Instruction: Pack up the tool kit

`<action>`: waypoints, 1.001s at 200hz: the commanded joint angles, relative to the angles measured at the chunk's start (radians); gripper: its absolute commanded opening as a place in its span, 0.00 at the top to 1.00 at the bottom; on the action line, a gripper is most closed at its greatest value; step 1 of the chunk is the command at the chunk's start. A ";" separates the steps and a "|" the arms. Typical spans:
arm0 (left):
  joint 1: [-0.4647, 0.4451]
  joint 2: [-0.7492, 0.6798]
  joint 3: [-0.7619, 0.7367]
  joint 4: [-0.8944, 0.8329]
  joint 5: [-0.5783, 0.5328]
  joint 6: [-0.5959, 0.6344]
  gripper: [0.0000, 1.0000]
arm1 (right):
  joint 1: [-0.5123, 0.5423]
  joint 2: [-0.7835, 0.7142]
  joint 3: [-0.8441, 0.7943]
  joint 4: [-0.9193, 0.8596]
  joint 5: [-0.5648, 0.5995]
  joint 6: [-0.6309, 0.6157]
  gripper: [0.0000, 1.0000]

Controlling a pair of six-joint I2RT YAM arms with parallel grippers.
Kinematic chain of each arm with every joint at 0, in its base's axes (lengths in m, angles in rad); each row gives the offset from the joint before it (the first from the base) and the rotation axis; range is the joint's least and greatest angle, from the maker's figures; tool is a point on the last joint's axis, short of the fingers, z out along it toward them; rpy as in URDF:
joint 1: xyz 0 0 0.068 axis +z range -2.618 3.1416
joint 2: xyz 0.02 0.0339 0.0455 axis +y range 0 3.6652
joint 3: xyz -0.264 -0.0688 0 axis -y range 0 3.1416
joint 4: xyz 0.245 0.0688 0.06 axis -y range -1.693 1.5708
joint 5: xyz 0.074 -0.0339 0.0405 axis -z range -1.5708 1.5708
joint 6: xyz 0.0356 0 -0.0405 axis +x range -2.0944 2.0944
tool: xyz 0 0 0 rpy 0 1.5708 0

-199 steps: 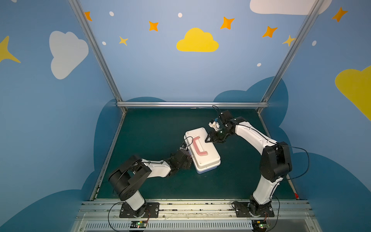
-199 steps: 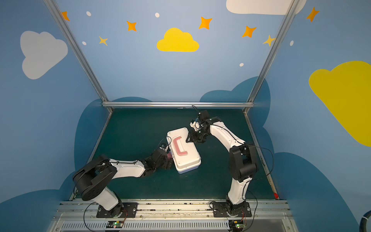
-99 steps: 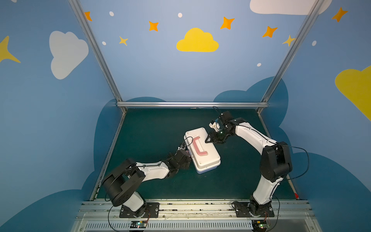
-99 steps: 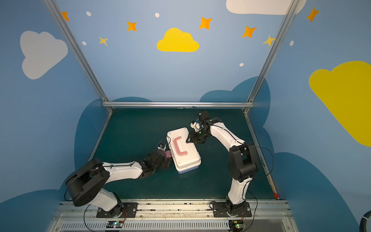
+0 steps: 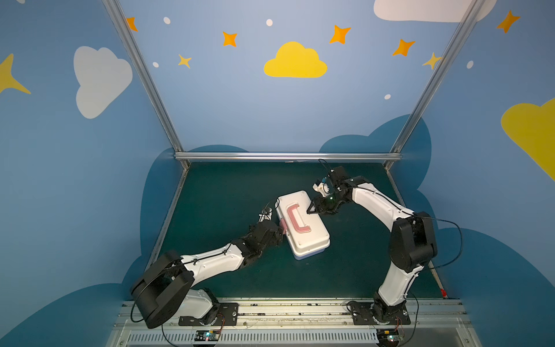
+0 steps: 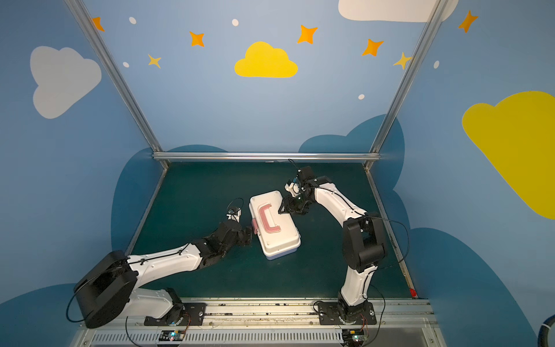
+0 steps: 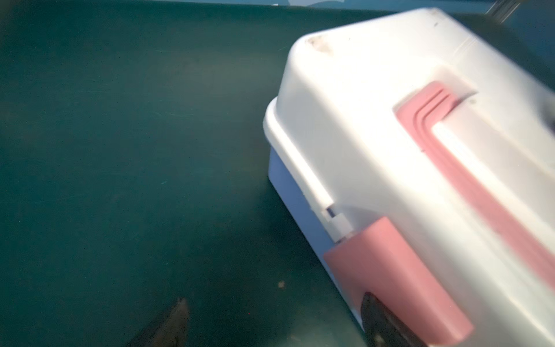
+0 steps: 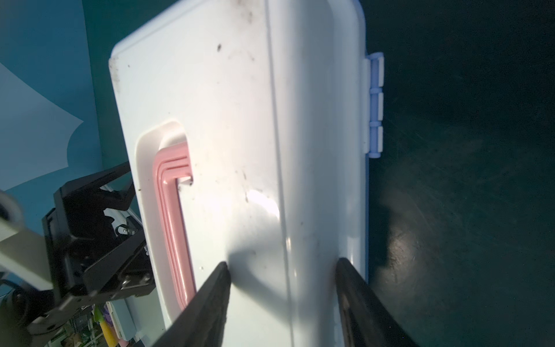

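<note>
Two wrist views add detail that both top views lack. The left wrist view shows a pink latch (image 7: pixel 399 279) on one long side of the tool kit (image 5: pixel 303 228). The right wrist view shows a lavender hinge (image 8: pixel 375 105) on the opposite side.

The tool kit lies closed and askew near the middle of the table (image 5: pixel 225 192), well apart from every edge, with open surface all round.

The left pincer (image 7: pixel 277 320) stands wide open, one finger (image 7: pixel 375 318) against the latch. The right pincer (image 8: pixel 282 264) is spread open over the white lid (image 8: pixel 228 126), beside the pink handle (image 8: pixel 172 210), and grips nothing. Whether it touches the lid cannot be told.
</note>
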 commanded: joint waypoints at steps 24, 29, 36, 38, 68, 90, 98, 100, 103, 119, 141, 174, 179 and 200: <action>0.025 0.007 -0.017 0.059 0.248 -0.160 0.26 | 0.022 -0.024 -0.098 0.003 -0.057 0.014 0.44; 0.030 0.008 -0.028 0.081 0.267 -0.175 0.26 | 0.024 -0.032 -0.110 0.004 -0.058 0.017 0.44; 0.033 0.007 -0.040 0.106 0.284 -0.193 0.27 | 0.025 -0.042 -0.127 0.008 -0.058 0.020 0.44; 0.036 0.007 -0.044 0.111 0.287 -0.198 0.28 | 0.027 -0.047 -0.135 0.009 -0.058 0.022 0.44; 0.087 -0.007 -0.078 0.178 0.352 -0.249 0.40 | 0.033 -0.093 -0.217 0.035 -0.072 0.056 0.44; 0.149 0.013 -0.101 0.267 0.471 -0.298 0.43 | 0.058 -0.124 -0.271 0.046 -0.091 0.083 0.44; 0.159 0.019 -0.105 0.291 0.494 -0.306 0.43 | 0.069 -0.131 -0.281 0.044 -0.085 0.087 0.44; 0.162 0.019 -0.105 0.294 0.496 -0.306 0.43 | 0.071 -0.133 -0.283 0.042 -0.082 0.087 0.44; 0.163 0.019 -0.105 0.294 0.498 -0.307 0.43 | 0.074 -0.135 -0.286 0.039 -0.079 0.086 0.44; 0.166 0.005 -0.110 0.296 0.500 -0.309 0.44 | 0.078 -0.141 -0.295 0.026 -0.065 0.086 0.44; 0.168 -0.025 -0.126 0.303 0.501 -0.318 0.48 | 0.078 -0.142 -0.294 0.023 -0.069 0.088 0.44; 0.168 -0.049 -0.151 0.328 0.506 -0.336 0.53 | 0.091 -0.145 -0.311 0.050 -0.093 0.115 0.44; 0.167 -0.056 -0.153 0.325 0.502 -0.337 0.53 | 0.094 -0.146 -0.315 0.053 -0.093 0.118 0.44; 0.170 -0.090 -0.166 0.314 0.491 -0.339 0.53 | 0.099 -0.144 -0.326 0.058 -0.090 0.125 0.44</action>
